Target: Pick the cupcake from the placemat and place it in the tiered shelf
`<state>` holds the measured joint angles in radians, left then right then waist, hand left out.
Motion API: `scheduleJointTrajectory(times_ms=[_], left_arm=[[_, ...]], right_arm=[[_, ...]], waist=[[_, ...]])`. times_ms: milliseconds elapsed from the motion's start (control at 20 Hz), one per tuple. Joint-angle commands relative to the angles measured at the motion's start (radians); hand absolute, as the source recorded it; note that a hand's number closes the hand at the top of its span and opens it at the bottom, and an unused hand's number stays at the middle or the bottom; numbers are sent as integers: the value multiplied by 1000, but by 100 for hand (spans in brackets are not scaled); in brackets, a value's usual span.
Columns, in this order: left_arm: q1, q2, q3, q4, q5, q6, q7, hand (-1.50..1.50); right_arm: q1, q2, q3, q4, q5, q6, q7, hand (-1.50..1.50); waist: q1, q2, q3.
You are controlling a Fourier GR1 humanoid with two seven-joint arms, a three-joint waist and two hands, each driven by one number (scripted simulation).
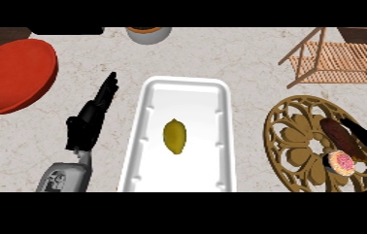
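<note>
Low at left, a grey forearm ending in the black left hand (91, 116), fingers straight and pressed together, pointing up the counter (215, 53) beside the white tray (147, 131) with a yellow lemon (175, 136) in its middle. At right, on the gold openwork placemat (294, 145), the pink-frosted cupcake (341, 162) with dark fingers of the right hand (345, 133) lying just above it, curl impossible to tell. Farther off, a wooden tiered shelf (326, 58), a red plate (22, 73), a grey bowl (149, 35); no writing legible anywhere.
</note>
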<state>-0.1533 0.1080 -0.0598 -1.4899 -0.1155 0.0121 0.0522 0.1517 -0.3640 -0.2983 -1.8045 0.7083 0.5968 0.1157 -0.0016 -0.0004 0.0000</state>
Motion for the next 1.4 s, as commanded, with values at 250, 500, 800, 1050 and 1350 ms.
scheduleJointTrajectory(times_ms=[250, 500, 800, 1050, 1350], left_arm=[[-12, -29, 20, 77, -28, 1, -69, 0], [54, -41, -17, -36, -31, -7, 10, 0], [19, -22, 33, 39, -31, -18, -66, 0], [-2, -9, 48, 75, -16, -44, -63, 0], [-44, -22, 59, 103, -16, -38, -57, 0]], right_arm=[[-17, 33, 37, 56, 72, -14, -30, -150], [20, -37, 29, 101, 99, -21, -150, 150], [-11, -42, 25, 118, 154, -80, -205, 150], [-3, 167, 183, -29, 166, -89, -55, 150], [-58, 228, 188, -32, 125, -106, -20, 150]], waist=[[-1, 0, 0], [1, -1, 0], [0, 0, 0], [-2, 0, 0], [-1, 0, 0]])
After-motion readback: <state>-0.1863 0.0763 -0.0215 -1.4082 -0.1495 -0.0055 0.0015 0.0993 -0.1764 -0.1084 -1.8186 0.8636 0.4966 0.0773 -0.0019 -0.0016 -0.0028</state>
